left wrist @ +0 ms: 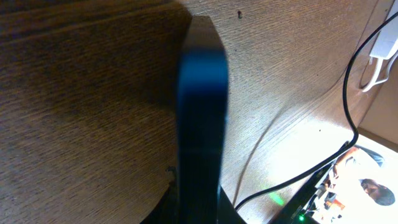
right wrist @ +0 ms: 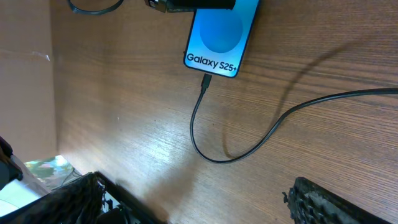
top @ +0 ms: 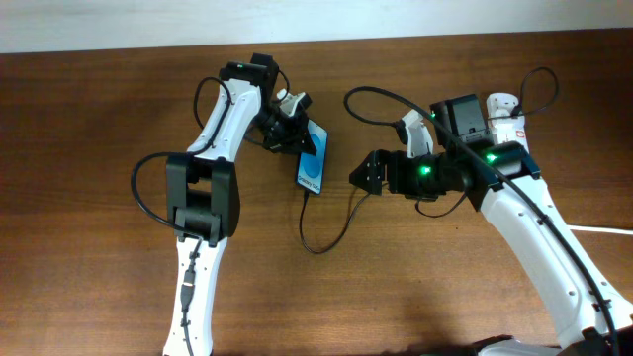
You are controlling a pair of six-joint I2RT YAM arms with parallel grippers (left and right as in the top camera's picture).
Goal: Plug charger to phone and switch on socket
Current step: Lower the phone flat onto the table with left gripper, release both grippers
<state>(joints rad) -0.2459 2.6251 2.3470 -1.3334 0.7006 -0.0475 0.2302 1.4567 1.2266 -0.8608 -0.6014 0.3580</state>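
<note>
The phone (top: 313, 163) lies mid-table with its blue-and-white "Galaxy S25+" screen up, also in the right wrist view (right wrist: 221, 37). My left gripper (top: 287, 124) is shut on the phone's left long side; its dark edge (left wrist: 202, 124) fills the space between the jaws (left wrist: 199, 211). The charger's black cable (top: 321, 247) has its tip in the phone's near end (right wrist: 205, 79) and loops right toward the white adapter (top: 410, 127). My right gripper (top: 361, 173) is open and empty, right of the phone, above the cable (right wrist: 205, 205). The socket (top: 502, 109) sits at the far right, partly hidden by my right arm.
A thick white cord (top: 603, 229) runs off the right edge. The cable (top: 376, 94) arcs high behind the right arm. The white adapter and a white cord show at the right edge of the left wrist view (left wrist: 384, 43). The table's far edge meets a white wall (top: 396, 20).
</note>
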